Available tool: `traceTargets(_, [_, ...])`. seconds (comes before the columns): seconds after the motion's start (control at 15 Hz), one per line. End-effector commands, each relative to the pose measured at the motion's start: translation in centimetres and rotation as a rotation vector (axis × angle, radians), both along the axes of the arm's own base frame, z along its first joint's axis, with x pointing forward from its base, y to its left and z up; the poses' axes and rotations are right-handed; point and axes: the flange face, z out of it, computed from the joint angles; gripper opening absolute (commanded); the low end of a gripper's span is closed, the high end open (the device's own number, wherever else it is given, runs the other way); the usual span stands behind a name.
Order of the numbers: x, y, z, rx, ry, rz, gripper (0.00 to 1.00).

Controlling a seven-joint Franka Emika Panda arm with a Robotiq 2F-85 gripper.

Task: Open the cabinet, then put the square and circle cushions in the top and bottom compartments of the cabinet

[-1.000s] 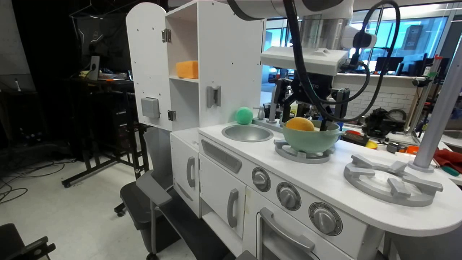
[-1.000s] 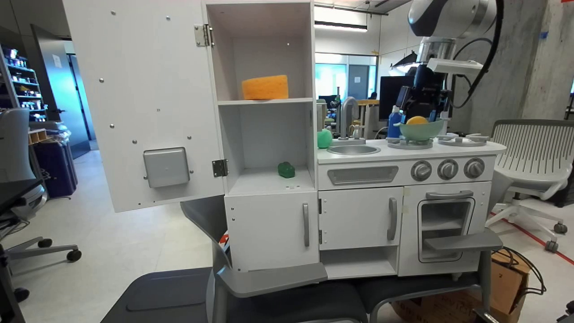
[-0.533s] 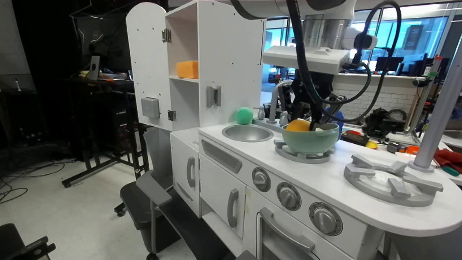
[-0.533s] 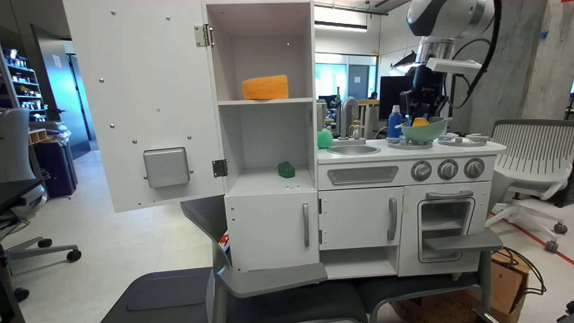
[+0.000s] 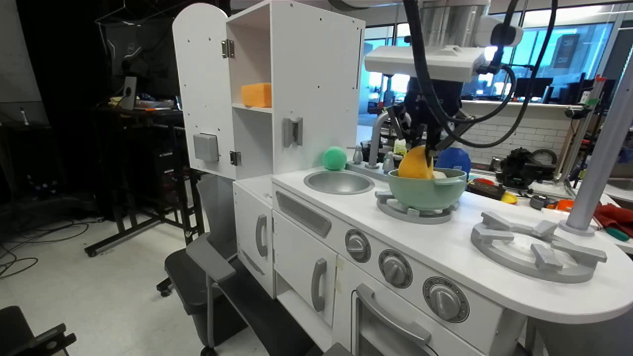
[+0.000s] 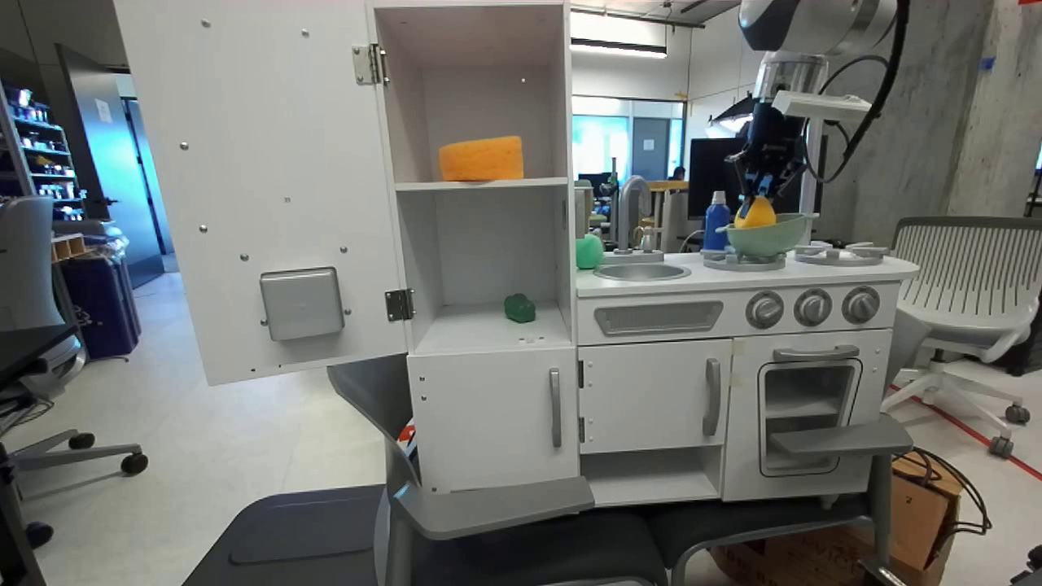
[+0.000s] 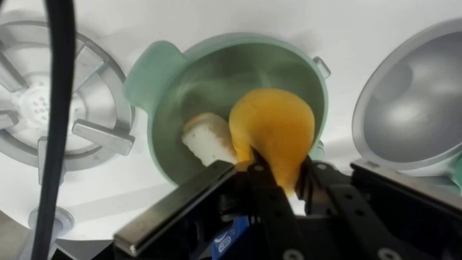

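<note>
The white cabinet has its arch-topped door swung wide. Its top compartment holds the orange square cushion, resting on the dividing shelf. In the bottom compartment lies a small dark green item. Over the countertop my gripper is shut on the yellow circle cushion, which is pinched narrow between the fingers and bulges beyond them. In both exterior views the cushion rises above the rim of the pale green bowl, its lower end about at rim level.
A white-and-tan piece lies in the bowl, which sits on a grey burner. Between bowl and cabinet are the sink basin, a grey faucet and a green ball. A blue bottle stands behind the bowl.
My gripper has closed from wide apart onto the yellow cushion, squeezing it, then moved up a little. The cushion has risen and stands taller above the bowl's rim.
</note>
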Motion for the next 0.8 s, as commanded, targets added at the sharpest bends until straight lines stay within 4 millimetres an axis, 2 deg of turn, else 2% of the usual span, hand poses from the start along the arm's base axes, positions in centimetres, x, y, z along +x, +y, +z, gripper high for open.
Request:
traceTargets(0.0, [0.6,1.2,2.9,0.009,-0.061,0.042,0.05])
traceTargets(0.2, [0.9,3.9,4.8,0.026,-0.077,0.145,0.05])
traceTargets(0.4, [0.7,8.5,7.2,0.054,-0.068,0.321,0.05])
traceTargets(0.47, [0.6,11.3,8.0,0.062,-0.056,0.374,0.05])
traceTargets(0.53, [0.5,12.9,7.9,0.075,-0.047,0.427,0.05])
traceTargets(0.73, [-0.7,20.5,9.1,0.108,0.003,0.588,0.05])
